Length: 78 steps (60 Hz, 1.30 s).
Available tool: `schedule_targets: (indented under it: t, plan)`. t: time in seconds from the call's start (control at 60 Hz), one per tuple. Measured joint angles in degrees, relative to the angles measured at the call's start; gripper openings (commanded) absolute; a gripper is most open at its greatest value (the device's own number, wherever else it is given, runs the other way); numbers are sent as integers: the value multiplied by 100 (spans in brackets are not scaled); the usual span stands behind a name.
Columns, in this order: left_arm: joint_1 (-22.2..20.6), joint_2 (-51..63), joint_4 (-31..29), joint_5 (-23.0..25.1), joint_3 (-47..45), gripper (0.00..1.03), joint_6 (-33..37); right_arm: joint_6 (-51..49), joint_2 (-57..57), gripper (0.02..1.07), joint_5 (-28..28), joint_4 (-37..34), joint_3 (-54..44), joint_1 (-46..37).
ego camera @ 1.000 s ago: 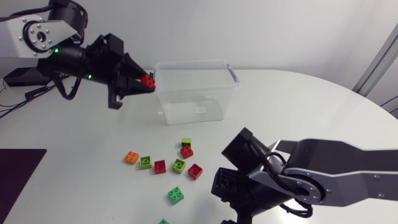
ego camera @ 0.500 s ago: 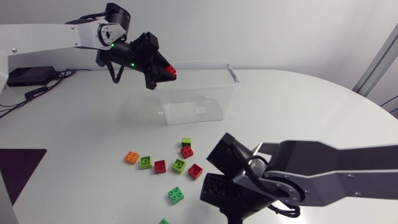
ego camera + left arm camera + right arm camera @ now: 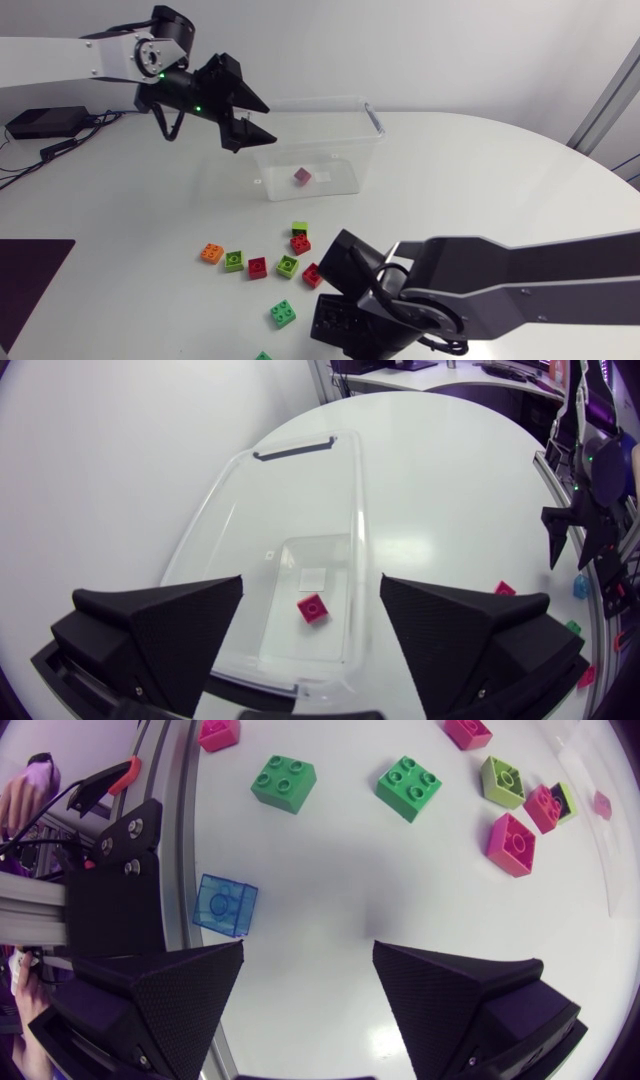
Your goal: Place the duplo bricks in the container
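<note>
Hovering over container (image 3: 310,101), left gripper (image 3: 311,585) released; right gripper (image 3: 308,948) spread, partly hidden in head view.

My right arm's jaws stand wide apart above the white table (image 3: 330,910) with nothing between them; just ahead of one jaw a clear blue brick (image 3: 225,905) lies near the table's edge. Farther ahead I see a green brick (image 3: 284,783) and a second green brick (image 3: 409,788), near each other but apart; beyond those sit a pink-red brick (image 3: 513,844) and a lime brick (image 3: 502,780).
</note>
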Motion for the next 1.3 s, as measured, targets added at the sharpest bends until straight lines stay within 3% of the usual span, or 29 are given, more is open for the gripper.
schedule_targets:
  t: [0.417, 1.3]
  plan:
    - [214, -1805, 0, 70, -1528, 99, 20, -55, 173, 96, 2, -201, 254, 81]
    - [664, -2673, -46, 79, -2931, 99, 588, -1869, 584, 93, 179, -1770, 756, 109]
